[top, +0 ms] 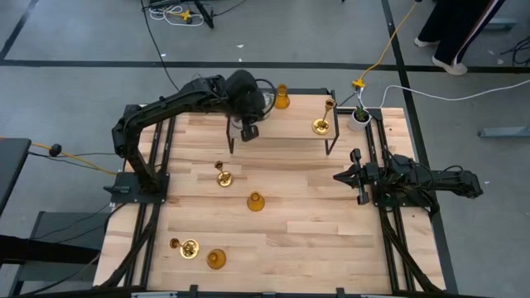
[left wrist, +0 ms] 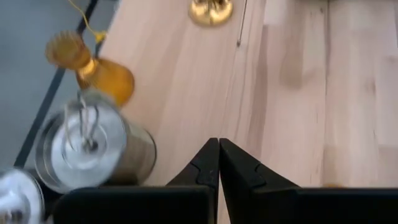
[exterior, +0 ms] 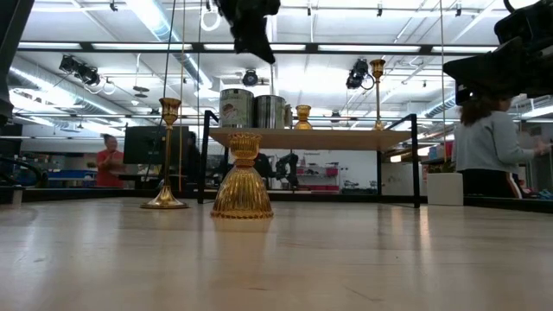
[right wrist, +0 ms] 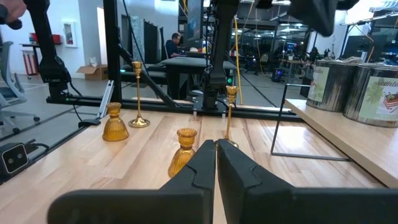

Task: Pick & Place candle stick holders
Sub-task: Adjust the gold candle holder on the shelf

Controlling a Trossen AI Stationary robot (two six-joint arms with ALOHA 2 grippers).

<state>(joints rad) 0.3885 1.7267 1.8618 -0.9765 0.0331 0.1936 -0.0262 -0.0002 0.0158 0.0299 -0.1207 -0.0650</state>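
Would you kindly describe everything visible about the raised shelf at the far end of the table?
The shelf is a light wooden board on thin black metal legs, standing level above the table's far edge. On it stand two silvery cylinders, an amber holder and a brass holder toward the right end. The left gripper, shut and empty, hovers over its left part without touching it. Beneath the board the space looks open.

- Raised shelf (top: 281, 124) is standing at the surface's (top: 331, 240) far edge, carrying cylinder holders (left wrist: 93, 146), a bell holder (top: 281, 98) and a stem holder (top: 322, 124).
- Plant pot (top: 359, 117) is sitting right of the shelf.
- Two stem holders (top: 224, 175) (top: 187, 247) and two bell holders (top: 255, 201) (top: 216, 259) are standing on the surface in front.
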